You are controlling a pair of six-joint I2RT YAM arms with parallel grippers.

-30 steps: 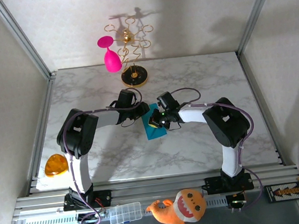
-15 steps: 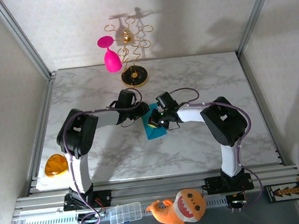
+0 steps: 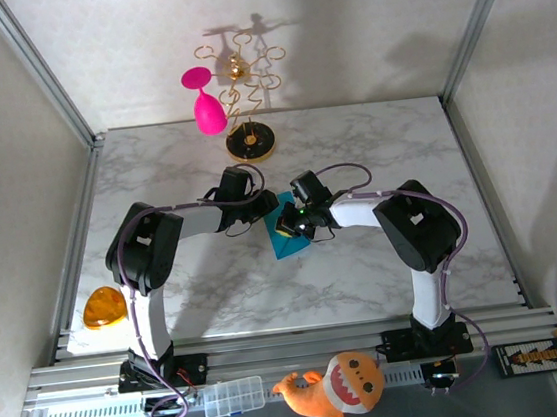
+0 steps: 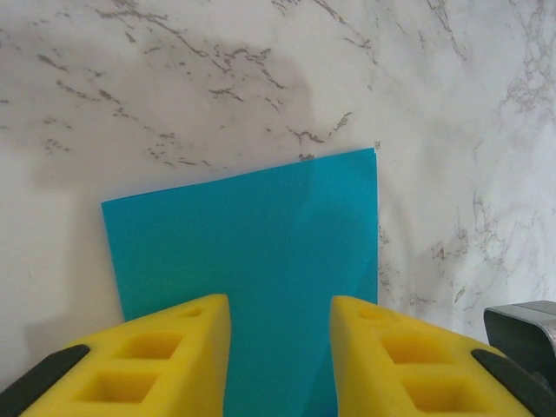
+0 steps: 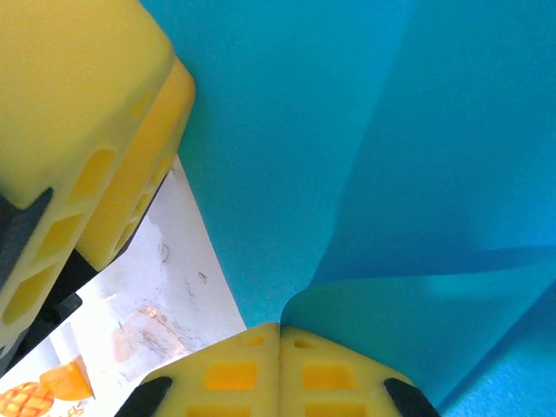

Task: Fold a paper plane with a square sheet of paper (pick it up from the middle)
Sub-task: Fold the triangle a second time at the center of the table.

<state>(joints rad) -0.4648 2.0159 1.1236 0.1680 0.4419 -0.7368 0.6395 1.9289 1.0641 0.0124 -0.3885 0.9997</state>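
The square sheet of paper (image 3: 288, 242) is turquoise and lies on the marble table between my two grippers. In the left wrist view the sheet (image 4: 252, 226) lies flat, with two far corners showing. My left gripper (image 4: 280, 304) hovers open over its near part, and the paper shows through the gap between the yellow fingers. In the right wrist view my right gripper (image 5: 280, 328) is shut, and a curled-up flap of the sheet (image 5: 417, 321) runs into the seam between its fingertips. The left gripper's fingers (image 5: 87, 130) stand close by at upper left. No paper plane shape shows.
A gold stand (image 3: 250, 143) with a pink goblet (image 3: 207, 111) hanging on it stands at the back of the table. An orange plush toy (image 3: 337, 388) and a clear plastic box (image 3: 234, 397) lie on the front rail. A small orange object (image 3: 103, 307) sits at the left edge.
The right arm's elbow has shifted slightly to the left. Both grippers stay at the paper, and their jaws have not changed.
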